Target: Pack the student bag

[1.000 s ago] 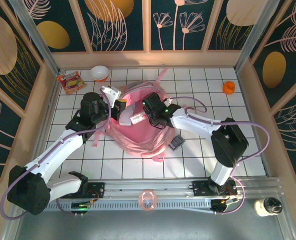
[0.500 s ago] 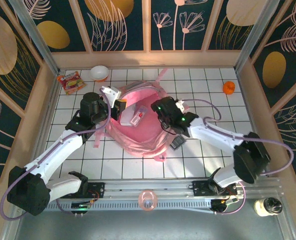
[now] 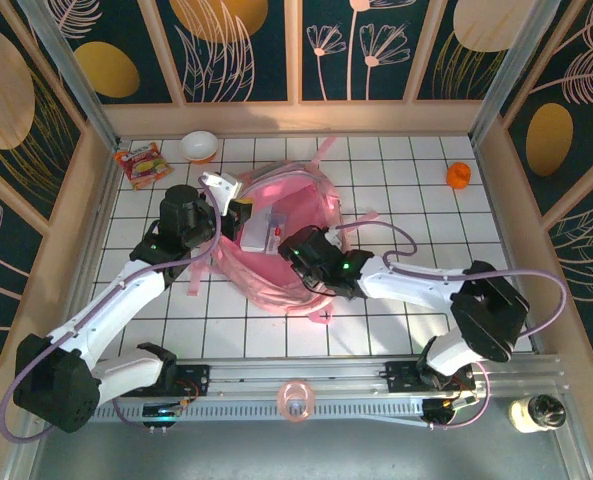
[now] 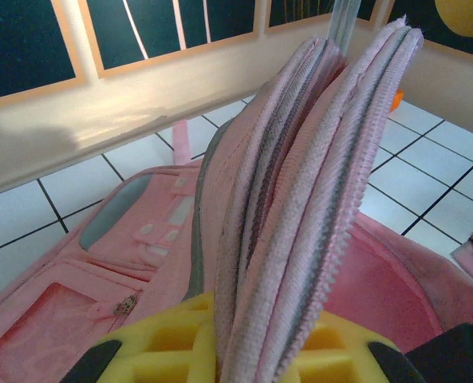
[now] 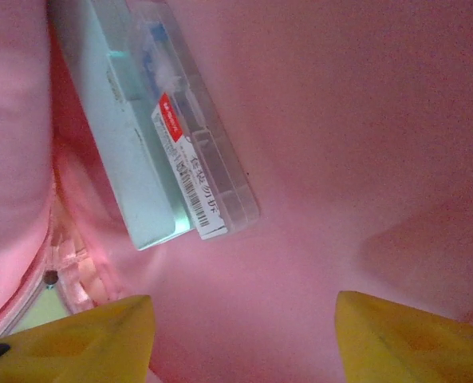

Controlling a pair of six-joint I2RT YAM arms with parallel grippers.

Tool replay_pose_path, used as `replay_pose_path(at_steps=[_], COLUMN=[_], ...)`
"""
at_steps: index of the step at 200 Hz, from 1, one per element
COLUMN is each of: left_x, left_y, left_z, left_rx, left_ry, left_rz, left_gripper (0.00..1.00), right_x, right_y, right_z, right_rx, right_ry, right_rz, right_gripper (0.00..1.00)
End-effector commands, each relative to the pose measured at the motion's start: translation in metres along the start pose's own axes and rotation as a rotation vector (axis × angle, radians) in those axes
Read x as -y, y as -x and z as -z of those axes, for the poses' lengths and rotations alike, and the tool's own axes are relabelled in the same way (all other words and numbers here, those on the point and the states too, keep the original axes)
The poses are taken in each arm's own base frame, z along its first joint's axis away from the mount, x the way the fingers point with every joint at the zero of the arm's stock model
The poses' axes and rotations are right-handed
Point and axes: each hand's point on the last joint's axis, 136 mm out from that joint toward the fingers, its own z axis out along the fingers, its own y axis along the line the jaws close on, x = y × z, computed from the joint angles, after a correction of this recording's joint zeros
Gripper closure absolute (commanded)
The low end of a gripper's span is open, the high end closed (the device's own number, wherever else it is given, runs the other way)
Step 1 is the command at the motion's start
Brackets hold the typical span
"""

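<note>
The student bag lies open on the white tiled table, pink lining facing up. My left gripper is shut on the bag's zip-edged flap and holds it upright; its yellow fingers pinch the folded fabric. My right gripper hovers open over the bag's near side, with only pink lining between its yellow fingertips. Inside the bag a clear plastic case with a barcode label rests beside a pale teal box. From above the case shows by the left gripper.
A white bowl and a snack packet sit at the back left. An orange object lies at the back right. A pink ring rests on the front rail, and a pale jar with a dark lid stands at the near right.
My right gripper has left the case in the bag, drawn back right, then swung to the bag's near side. The left gripper still holds the flap.
</note>
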Motion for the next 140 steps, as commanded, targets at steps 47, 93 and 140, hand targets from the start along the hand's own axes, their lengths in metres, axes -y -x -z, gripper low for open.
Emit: replay_pose_path(at_steps=[47, 93, 140], left_x=[0.012, 0.013, 0.014], left_y=[0.067, 0.065, 0.062], left_z=[0.022, 0.022, 0.022], left_rx=[0.234, 0.232, 0.225], left_ry=[-0.040, -0.046, -0.052], left_rz=[-0.053, -0.057, -0.059], left_gripper=[1.00, 1.00, 1.00], right_x=[-0.027, -0.025, -0.024], right_y=[-0.028, -0.024, -0.002], right_z=[-0.028, -0.047, -0.066], right_rx=[-0.097, -0.084, -0.033], right_ry=[0.073, 0.064, 0.053], right_rz=[-0.115, -0.153, -0.183], right_gripper=[0.45, 0.51, 0.58])
